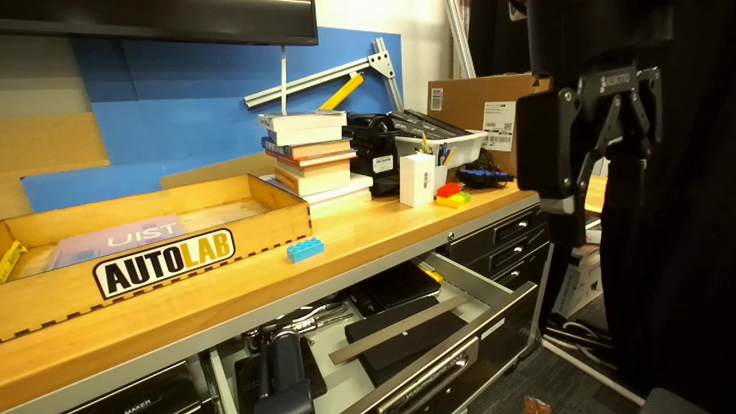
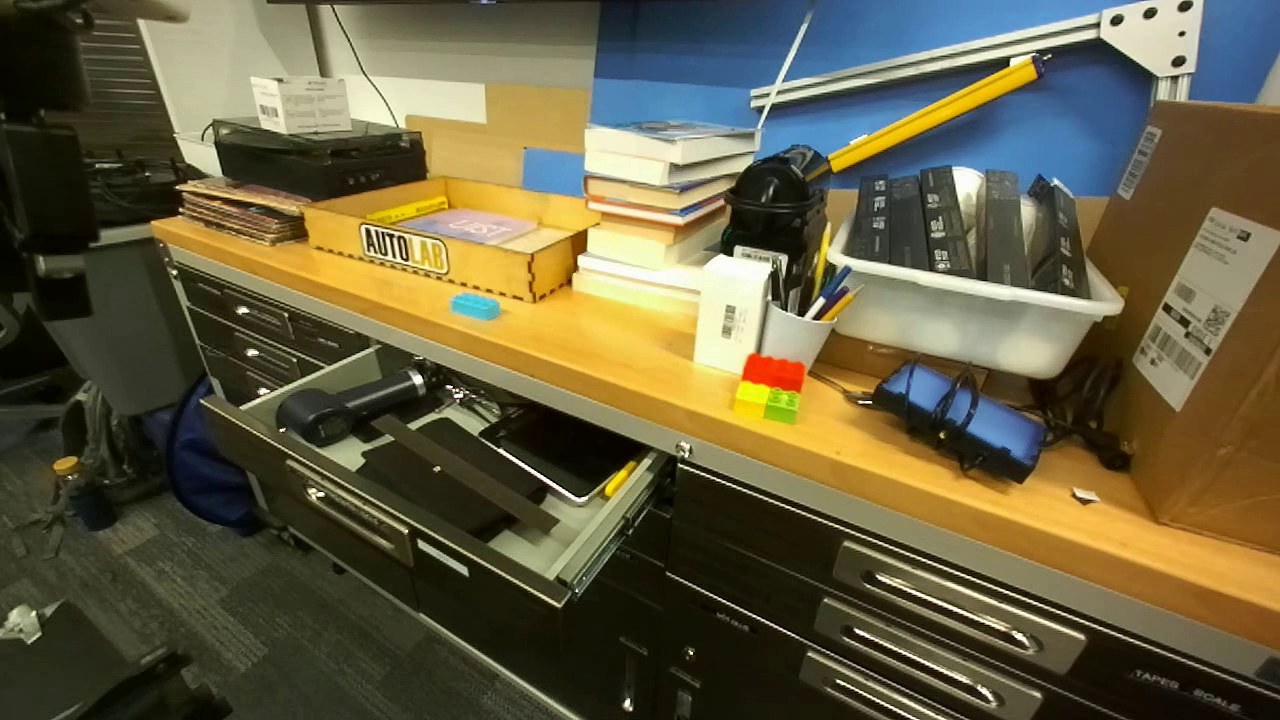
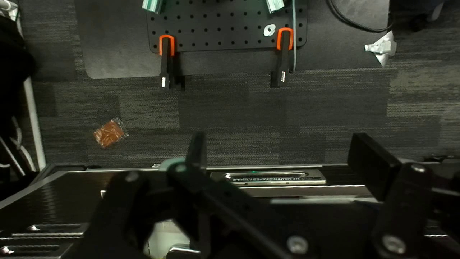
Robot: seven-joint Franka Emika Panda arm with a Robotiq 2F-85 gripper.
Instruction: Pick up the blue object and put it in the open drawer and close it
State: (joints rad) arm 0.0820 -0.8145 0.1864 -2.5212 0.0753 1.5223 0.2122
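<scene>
Evidently the task has scarcely begun; the light-blue block [image 2: 475,306] lies on the wooden tabletop [image 2: 560,338], just in front of the AUTOLAB tray [image 2: 497,275] and near its corner, so neither the pick nor the placing is done. The drawer [image 2: 250,450] stands pulled out, below the tabletop's front edge; it carries a bulky dark tool [image 2: 350,402], a thin metal strip [image 2: 468,474] and some flat black things [image 2: 570,450], yet patches of its pale bottom show between them. The jaws stand wide apart and hold nothing; in the wrist view carpet [image 3: 248,145] shows through the gap between them, the block is out of sight there, and in both exterior views they are well apart from it.

What is left, as I judge it, is nearly everything; the jaws must reach over to the block, close on it, lift it, bring it above the drawer, lower it and let go; after that the drawer must be pushed home, probably by its front or its handle [image 2: 352,516]. The open drawer is the one thing in readiness; whether the bulky tool sits low enough to pass into the cabinet [image 2: 750,520] on closing, I cannot tell.
</scene>
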